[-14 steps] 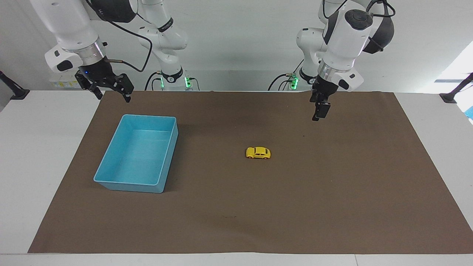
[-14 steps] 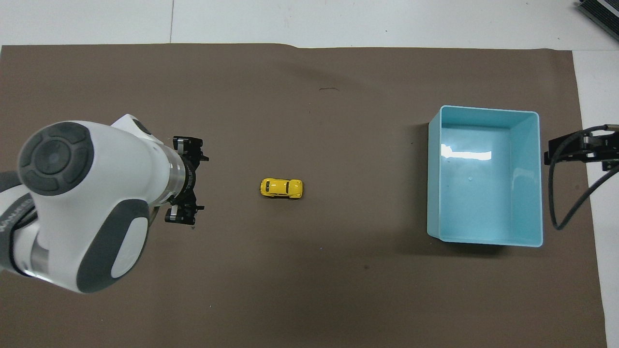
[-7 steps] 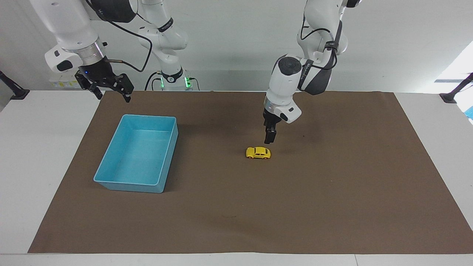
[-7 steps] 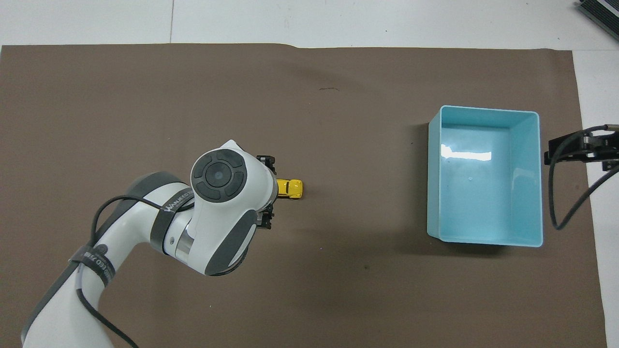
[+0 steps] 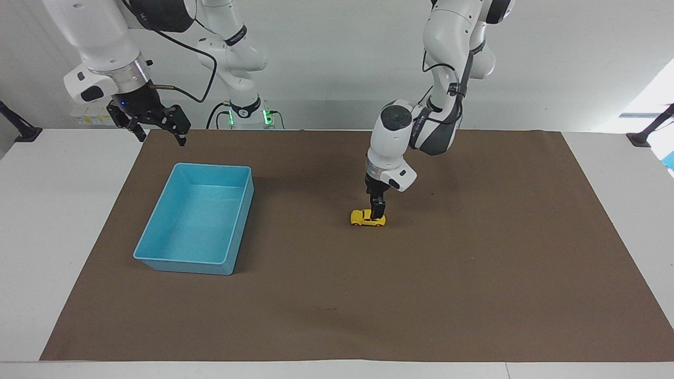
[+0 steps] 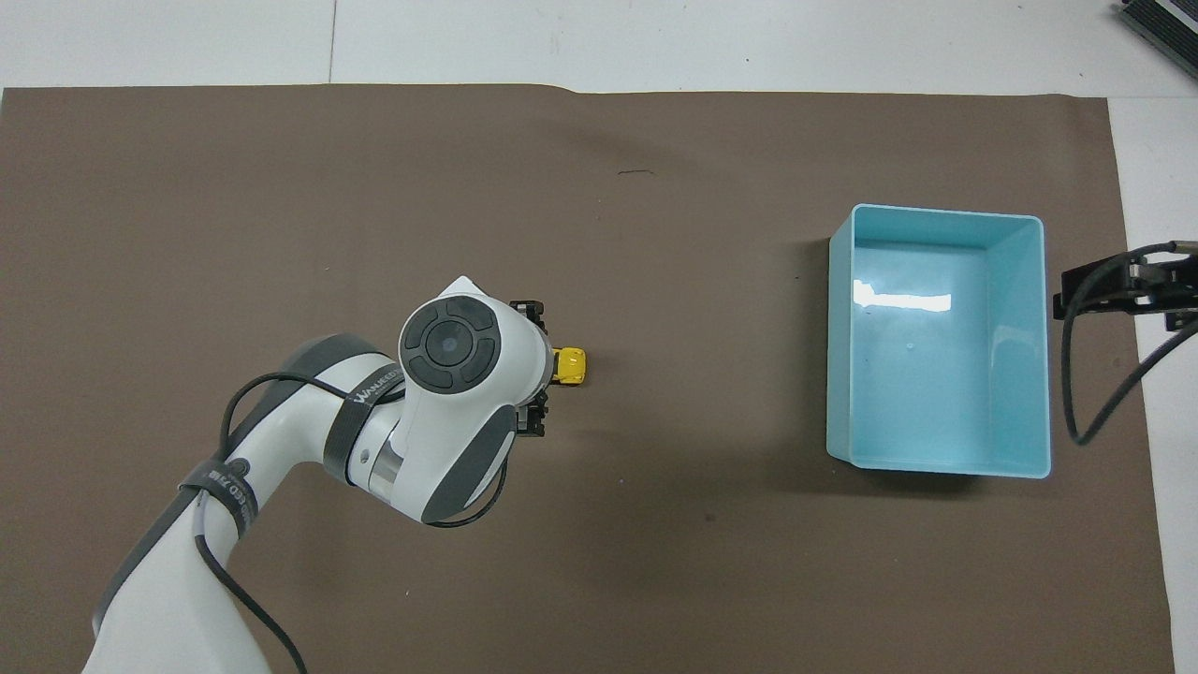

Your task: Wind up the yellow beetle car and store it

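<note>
The yellow beetle car [image 5: 363,218] [image 6: 572,365] stands on its wheels on the brown mat, about mid-table. My left gripper [image 5: 377,212] [image 6: 538,367] is still coming down above the car's end toward the left arm. It is open, its fingers still above the body, and nothing is lifted. In the overhead view the left wrist hides most of the car. My right gripper [image 5: 157,123] [image 6: 1123,281] waits open in the air, over the mat's corner beside the blue bin.
An empty blue bin [image 5: 190,259] [image 6: 936,465] sits on the mat toward the right arm's end of the table. The brown mat [image 5: 474,295] covers most of the white table, and the right arm's cable [image 6: 1100,393] hangs beside the bin.
The left arm swung in from over the mat nearer its base and lowered until its open fingers are just above the car. Car, bin and right arm have not moved.
</note>
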Robot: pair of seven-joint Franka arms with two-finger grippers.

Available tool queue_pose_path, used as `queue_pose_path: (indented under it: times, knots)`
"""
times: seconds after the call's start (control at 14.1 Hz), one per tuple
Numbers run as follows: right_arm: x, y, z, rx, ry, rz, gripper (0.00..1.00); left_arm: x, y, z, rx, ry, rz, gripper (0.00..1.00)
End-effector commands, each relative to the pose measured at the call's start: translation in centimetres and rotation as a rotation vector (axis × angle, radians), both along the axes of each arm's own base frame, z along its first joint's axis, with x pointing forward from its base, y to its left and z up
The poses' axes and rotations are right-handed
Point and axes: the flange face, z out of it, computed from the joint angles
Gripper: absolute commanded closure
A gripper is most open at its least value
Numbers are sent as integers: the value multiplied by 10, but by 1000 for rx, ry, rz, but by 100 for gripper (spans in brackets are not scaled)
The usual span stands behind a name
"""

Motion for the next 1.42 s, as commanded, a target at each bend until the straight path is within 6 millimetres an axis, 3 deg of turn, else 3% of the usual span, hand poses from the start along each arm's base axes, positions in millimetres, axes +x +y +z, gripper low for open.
queue_pose_path:
  times: [0.0,0.35,0.43,0.5,0.71,0.78,0.99,1.35]
  knots:
    - [-5,-2,4,10,8,12,0,15,-12,3,12,-31,27,0]
    - [-5,-2,4,10,7,12,0,15,-10,-1,14,-30,29,0]
    - [-5,-3,3,10,10,10,0,15,-9,-2,16,-28,26,14]
    - [-5,-3,4,10,8,10,0,14,-10,-3,17,-25,18,37]
    - [-5,-3,3,10,10,10,0,14,-10,-4,19,-26,2,94]
    - [-5,-2,4,10,7,12,0,14,-10,-4,18,-28,-1,100]
    - [-5,-2,4,10,7,12,0,13,-8,-7,20,-26,-26,100]
    - [-5,-1,4,11,7,13,0,22,18,-17,38,-7,-47,100]
